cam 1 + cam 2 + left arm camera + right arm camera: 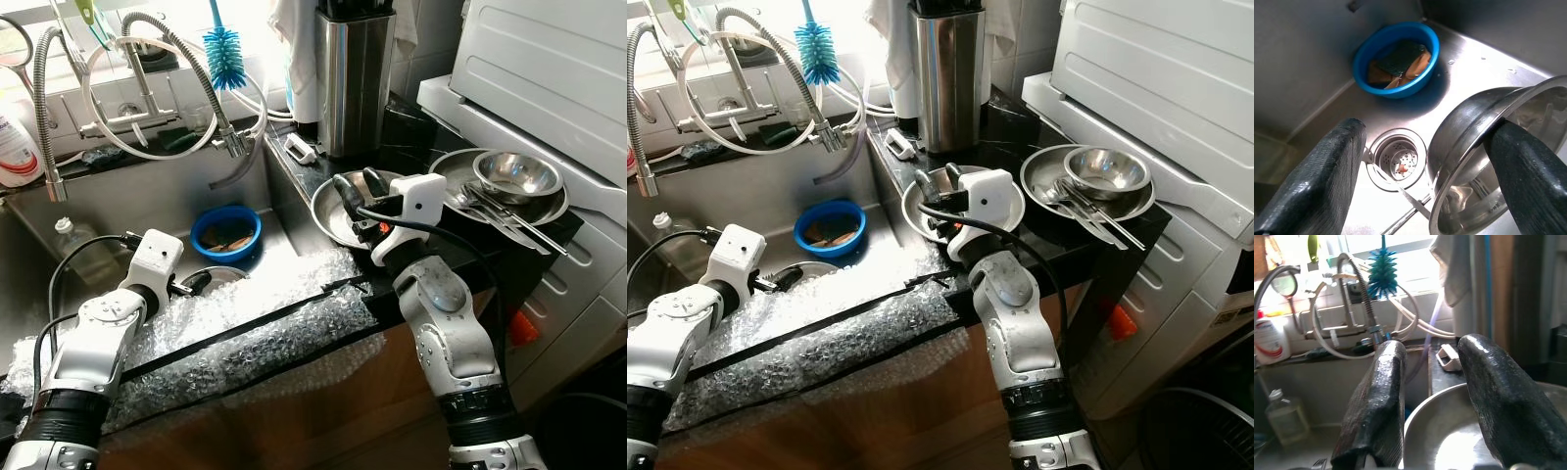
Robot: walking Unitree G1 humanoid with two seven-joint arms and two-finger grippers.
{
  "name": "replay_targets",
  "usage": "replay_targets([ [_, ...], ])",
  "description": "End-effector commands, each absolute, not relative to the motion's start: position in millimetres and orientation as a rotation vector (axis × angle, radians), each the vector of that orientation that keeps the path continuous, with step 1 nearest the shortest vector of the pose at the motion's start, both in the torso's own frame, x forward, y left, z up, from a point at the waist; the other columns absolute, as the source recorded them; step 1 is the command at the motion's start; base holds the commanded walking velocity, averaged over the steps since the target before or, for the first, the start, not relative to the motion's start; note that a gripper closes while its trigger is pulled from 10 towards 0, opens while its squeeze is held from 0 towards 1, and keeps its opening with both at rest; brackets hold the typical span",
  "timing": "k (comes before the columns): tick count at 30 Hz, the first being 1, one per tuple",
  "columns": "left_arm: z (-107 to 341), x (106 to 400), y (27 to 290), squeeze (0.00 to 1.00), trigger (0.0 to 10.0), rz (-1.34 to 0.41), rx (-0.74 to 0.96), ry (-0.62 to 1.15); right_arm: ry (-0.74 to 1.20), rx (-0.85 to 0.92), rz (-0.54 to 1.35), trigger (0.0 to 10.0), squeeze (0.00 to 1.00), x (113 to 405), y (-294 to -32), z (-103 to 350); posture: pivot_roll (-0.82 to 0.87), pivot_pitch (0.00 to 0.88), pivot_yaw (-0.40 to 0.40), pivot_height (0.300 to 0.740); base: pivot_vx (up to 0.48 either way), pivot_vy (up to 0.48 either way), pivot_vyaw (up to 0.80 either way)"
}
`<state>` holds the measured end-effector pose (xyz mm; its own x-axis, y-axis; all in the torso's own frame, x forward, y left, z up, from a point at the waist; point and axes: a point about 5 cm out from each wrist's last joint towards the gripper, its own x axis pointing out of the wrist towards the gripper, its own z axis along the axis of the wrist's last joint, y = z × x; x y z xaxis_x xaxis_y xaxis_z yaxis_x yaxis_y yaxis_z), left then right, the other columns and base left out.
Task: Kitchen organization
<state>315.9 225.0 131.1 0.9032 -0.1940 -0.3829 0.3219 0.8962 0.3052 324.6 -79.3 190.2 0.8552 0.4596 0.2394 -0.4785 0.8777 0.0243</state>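
Observation:
My left gripper (196,284) is down in the sink, open. One of its fingers (1322,176) is outside a steel bowl (1469,127) lying there and the other sits at the bowl's rim. The same bowl (223,275) peeks out past the bubble wrap. My right gripper (361,186) is open over a shallow steel bowl (328,220) on the dark counter right of the sink. Its fingers (1376,401) hang apart just above that bowl's rim (1444,431), holding nothing.
A blue bowl (226,233) with sponges sits in the sink beside the drain (1398,159). Bubble wrap (255,318) covers the sink's front edge. Stacked steel bowls with cutlery (514,176) stand at the counter's right, a steel utensil holder (353,78) behind, a white appliance (549,59) beyond.

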Motion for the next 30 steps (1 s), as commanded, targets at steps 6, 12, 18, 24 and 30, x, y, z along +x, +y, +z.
replay_targets([
  [6, 115, 308, 225, 0.00, 10.0, -0.294, 0.387, 0.415, -0.218, 0.066, 0.553, 10.0, 0.00, 323, -69, 191, -0.09, 0.000, 0.054, 0.740, 0.000, 0.000, 0.00],
  [12, 150, 320, 246, 0.00, 10.0, -0.112, 0.265, 0.221, -0.221, 0.063, 0.553, 10.0, 0.00, 324, -70, 191, -0.09, 0.000, 0.055, 0.740, 0.000, 0.000, 0.00],
  [18, 173, 329, 265, 0.00, 10.0, -0.107, 0.328, 0.193, -0.224, 0.065, 0.554, 10.0, 0.00, 325, -69, 191, -0.08, 0.000, 0.057, 0.740, 0.000, 0.000, 0.00],
  [24, 167, 334, 269, 0.00, 10.0, -0.197, 0.445, 0.271, -0.223, 0.065, 0.557, 10.0, 0.00, 326, -68, 191, -0.08, 0.000, 0.059, 0.740, 0.000, 0.000, 0.00],
  [30, 167, 343, 266, 0.00, 10.0, -0.360, 0.525, 0.334, -0.226, 0.059, 0.566, 10.0, 0.00, 327, -67, 192, -0.07, 0.000, 0.064, 0.740, 0.000, 0.000, 0.00],
])
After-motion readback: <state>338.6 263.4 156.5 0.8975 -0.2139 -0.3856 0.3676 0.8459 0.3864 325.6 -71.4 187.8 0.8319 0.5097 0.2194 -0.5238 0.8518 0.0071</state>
